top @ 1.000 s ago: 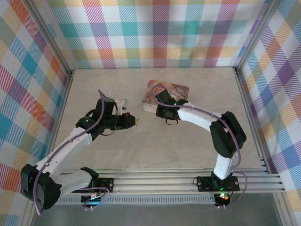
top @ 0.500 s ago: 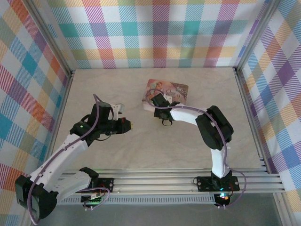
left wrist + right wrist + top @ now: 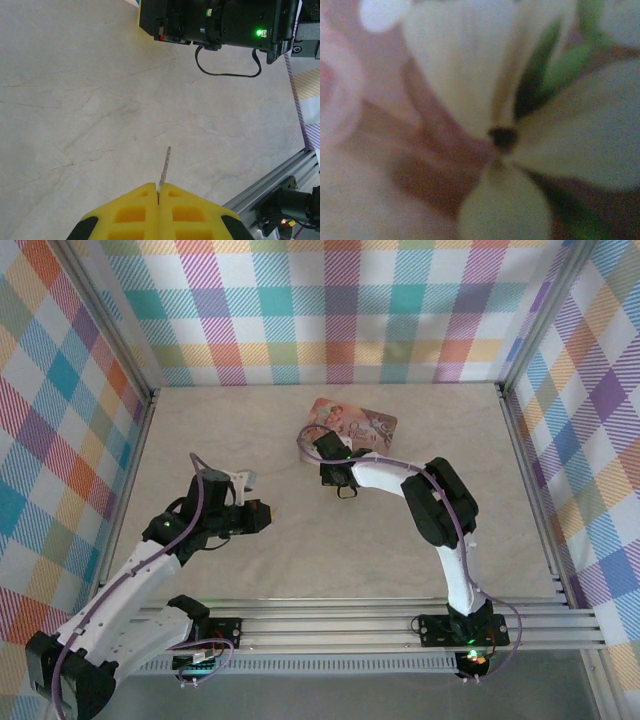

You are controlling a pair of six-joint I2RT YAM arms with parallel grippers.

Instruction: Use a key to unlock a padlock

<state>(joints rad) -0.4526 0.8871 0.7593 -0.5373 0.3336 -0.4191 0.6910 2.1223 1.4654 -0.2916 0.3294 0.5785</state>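
In the left wrist view my left gripper (image 3: 158, 189) has its yellow fingers (image 3: 132, 212) pressed together on the key (image 3: 165, 162), whose thin blade sticks out forward over the table. From above, the left gripper (image 3: 262, 515) hovers left of centre. My right gripper (image 3: 323, 448) is at the near edge of the flat pink illustrated box (image 3: 362, 424), toward its left end, its jaws covered by the wrist. The right wrist view is a blurred close-up of the box's picture (image 3: 480, 120). The padlock is hidden.
The right arm's black wrist body (image 3: 220, 22) with a green light and a looping cable lies ahead of the left gripper. An aluminium rail (image 3: 350, 625) runs along the near edge. Checked walls (image 3: 330, 310) enclose the beige table (image 3: 300, 560).
My left gripper has drawn back toward the left and the near side, key still held. The right gripper has slid left along the box's edge, and the box has turned slightly.
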